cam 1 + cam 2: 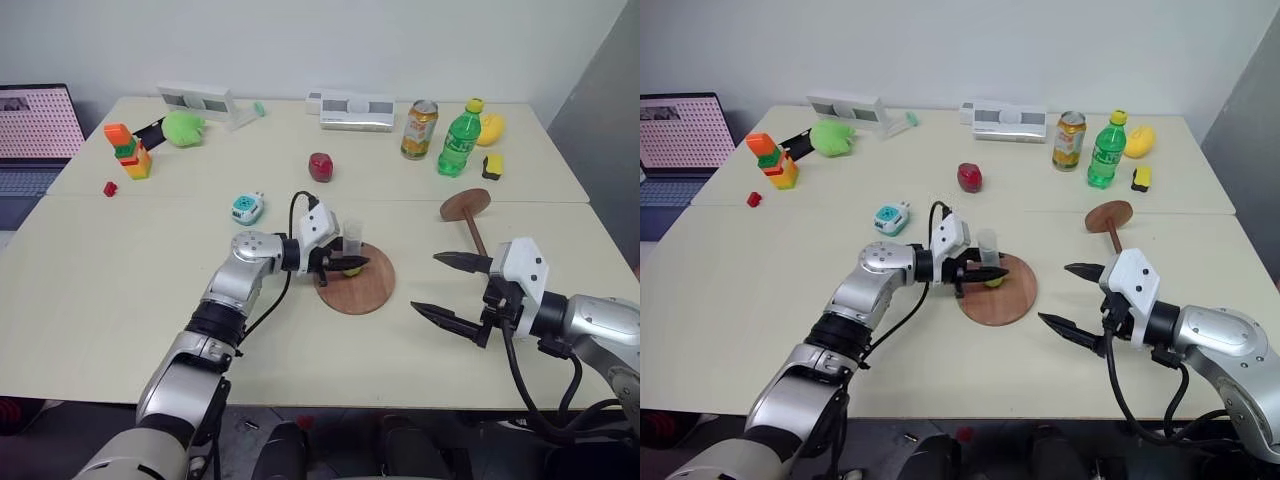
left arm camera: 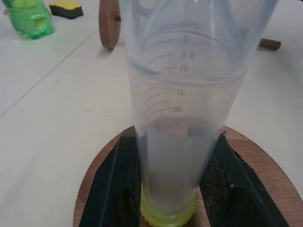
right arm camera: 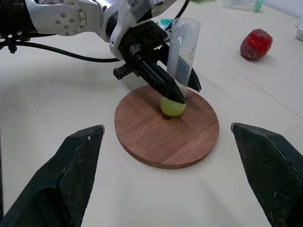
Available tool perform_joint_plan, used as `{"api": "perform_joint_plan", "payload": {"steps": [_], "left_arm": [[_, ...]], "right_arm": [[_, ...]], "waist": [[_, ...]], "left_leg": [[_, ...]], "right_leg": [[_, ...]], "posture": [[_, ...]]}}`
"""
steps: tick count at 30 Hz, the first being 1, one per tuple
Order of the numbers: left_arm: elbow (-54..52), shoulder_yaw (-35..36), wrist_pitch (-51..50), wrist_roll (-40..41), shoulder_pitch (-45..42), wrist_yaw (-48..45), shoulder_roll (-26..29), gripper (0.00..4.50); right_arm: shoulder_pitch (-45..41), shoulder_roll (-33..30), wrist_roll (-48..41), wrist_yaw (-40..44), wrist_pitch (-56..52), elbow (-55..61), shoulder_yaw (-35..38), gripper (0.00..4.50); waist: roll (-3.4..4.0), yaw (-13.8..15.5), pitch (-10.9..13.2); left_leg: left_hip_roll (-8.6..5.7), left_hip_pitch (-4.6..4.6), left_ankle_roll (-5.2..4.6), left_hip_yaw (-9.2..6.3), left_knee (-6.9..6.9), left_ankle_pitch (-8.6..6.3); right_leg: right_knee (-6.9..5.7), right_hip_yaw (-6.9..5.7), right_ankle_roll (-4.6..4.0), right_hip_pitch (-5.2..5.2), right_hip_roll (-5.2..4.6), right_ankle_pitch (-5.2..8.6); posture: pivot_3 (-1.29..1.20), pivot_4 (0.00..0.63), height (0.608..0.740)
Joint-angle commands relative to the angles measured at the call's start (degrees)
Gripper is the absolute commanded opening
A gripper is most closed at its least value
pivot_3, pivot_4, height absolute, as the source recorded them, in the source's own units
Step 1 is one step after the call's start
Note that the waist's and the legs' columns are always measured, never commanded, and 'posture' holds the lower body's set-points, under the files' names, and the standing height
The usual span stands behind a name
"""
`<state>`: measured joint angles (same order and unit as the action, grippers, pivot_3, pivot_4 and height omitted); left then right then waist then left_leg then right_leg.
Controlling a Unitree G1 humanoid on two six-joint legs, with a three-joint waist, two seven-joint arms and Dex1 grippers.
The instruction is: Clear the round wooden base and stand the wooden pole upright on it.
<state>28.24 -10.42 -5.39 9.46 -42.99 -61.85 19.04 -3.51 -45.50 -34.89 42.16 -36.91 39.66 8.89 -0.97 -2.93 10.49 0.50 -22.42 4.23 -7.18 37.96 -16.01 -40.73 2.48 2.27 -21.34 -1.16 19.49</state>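
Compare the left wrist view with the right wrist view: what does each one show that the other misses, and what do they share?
Left wrist view alone: the printed scale on the clear plastic tube, the green bottle, the yellow and black block, and the wooden pole lying on the table behind.

Right wrist view alone: the left arm and left tool from outside, the open right tool, and the red object.

Both: the tube standing upright on the round wooden base, yellow bottom down, with the left tool shut on it.

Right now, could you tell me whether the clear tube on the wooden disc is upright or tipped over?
Upright: the clear tube stands on its yellow bottom at the centre of the round wooden base, with the left tool shut on it.
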Motion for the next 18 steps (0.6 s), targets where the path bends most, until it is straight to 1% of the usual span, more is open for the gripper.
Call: {"api": "perform_joint_plan", "payload": {"steps": [1, 3, 4, 6, 10, 15, 18], "left_arm": [[1.9, 5.4, 0.2, 0.1, -4.1, 7.3, 1.0, 1.24], [4.6, 6.9, 1.1, -0.6, -6.0, 10.5, 1.0, 1.24], [8.6, 7.8, 1.2, -1.5, -8.3, 14.0, 1.2, 1.24], [13.9, 8.9, 1.6, -2.5, -11.4, 17.9, 1.4, 1.24], [27.7, 10.1, 5.3, -5.3, -18.5, 27.1, 0.1, 1.24], [38.2, 12.0, 6.5, -6.5, -23.8, 35.6, -2.0, 1.24], [41.8, 13.2, 6.3, -6.3, -25.1, 37.7, -2.9, 1.24]], "right_arm": [[-0.9, 0.4, -0.3, -0.6, 0.7, 0.9, 0.4, 4.5], [-0.9, 0.6, -0.3, -0.7, 0.7, 1.0, 0.4, 4.5], [-0.9, 0.7, -0.2, -0.8, 0.7, 0.9, 0.2, 4.5], [-1.0, 0.9, -0.1, -1.0, 0.8, 0.9, 0.0, 4.5], [-1.3, 1.5, 0.2, -1.6, 1.0, 0.8, -0.6, 4.5], [-1.2, 1.6, 0.4, -2.0, 1.0, 1.0, -0.7, 4.5], [-1.3, 1.7, 0.5, -2.3, 1.0, 1.1, -0.7, 4.5]], "waist": [[0.0, 0.0, 0.0], [-0.02, 0.0, 0.0], [-0.02, 0.1, 0.0], [-0.06, 0.1, 0.0], [-0.08, 0.1, 0.0], [-0.11, 0.1, 0.0], [-0.12, 0.0, 0.1]], "left_leg": [[0.0, 0.0, 0.0, -0.01, 0.0, 0.0], [0.0, -0.01, 0.0, -0.03, 0.01, 0.0], [0.0, -0.02, 0.0, -0.05, 0.03, 0.0], [-0.04, -0.05, -0.01, -0.08, 0.06, 0.0], [-0.06, -0.09, -0.01, -0.08, 0.05, 0.0], [-0.08, -0.17, 0.02, -0.12, 0.05, 0.01], [-0.09, -0.19, 0.02, -0.11, 0.06, 0.01]], "right_leg": [[0.0, 0.0, 0.0, 0.0, 0.0, 0.0], [0.0, -0.02, 0.0, 0.0, 0.0, 0.0], [0.0, -0.04, 0.0, 0.0, 0.0, 0.0], [0.0, -0.09, 0.0, -0.01, -0.01, 0.0], [0.02, -0.1, 0.02, -0.03, -0.04, 0.0], [0.03, -0.14, 0.02, -0.08, -0.05, 0.0], [0.01, -0.14, 0.02, -0.1, -0.05, 0.0]], "posture": [[0.0, 0.15, 0.74], [0.0, 0.15, 0.74], [0.0, 0.15, 0.74], [0.0, 0.15, 0.74], [0.0, 0.15, 0.74], [0.0, 0.15, 0.74], [0.0, 0.15, 0.74]]}}
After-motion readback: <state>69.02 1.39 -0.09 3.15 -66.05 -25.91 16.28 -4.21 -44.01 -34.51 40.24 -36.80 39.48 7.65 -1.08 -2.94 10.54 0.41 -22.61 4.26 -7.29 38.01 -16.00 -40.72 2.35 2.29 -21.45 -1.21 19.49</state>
